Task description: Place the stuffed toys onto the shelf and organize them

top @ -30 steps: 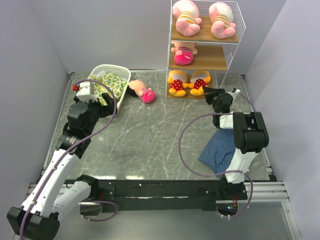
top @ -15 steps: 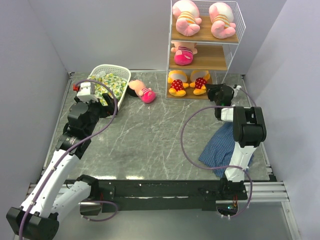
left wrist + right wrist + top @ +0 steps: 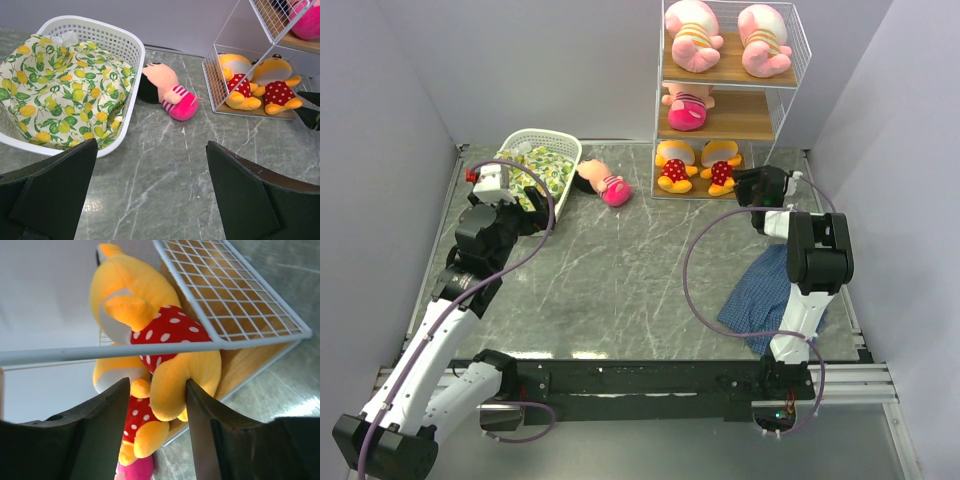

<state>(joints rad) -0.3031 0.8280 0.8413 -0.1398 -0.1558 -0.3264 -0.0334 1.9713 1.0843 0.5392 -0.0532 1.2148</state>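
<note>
The shelf [image 3: 745, 115] stands at the back right. Two piglets [image 3: 693, 38] [image 3: 763, 40] lie on its top board and a pink doll [image 3: 687, 108] on the middle one. Both bears [image 3: 674, 165] [image 3: 720, 165] sit on the bottom board. A second doll [image 3: 605, 183] [image 3: 167, 90] lies on the table beside the basket. My right gripper [image 3: 738, 185] [image 3: 157, 385] is open at the shelf's front corner; the right bear's [image 3: 165, 330] foot sits between its jaws, touching only one. My left gripper [image 3: 151, 145] is wide open and empty over the table, short of that doll.
A white lattice basket [image 3: 535, 137] [image 3: 107, 30] holding a green-yellow cloth [image 3: 65, 85] stands at the back left. A blue plaid cloth [image 3: 765, 295] lies under the right arm. The shelf's wire frame [image 3: 235, 290] crosses just above my right fingers. Grey walls enclose the table.
My right jaws have gone from shut to open, coming down around the right bear's foot, and the wrist has edged closer to the shelf. The left arm has not moved.
</note>
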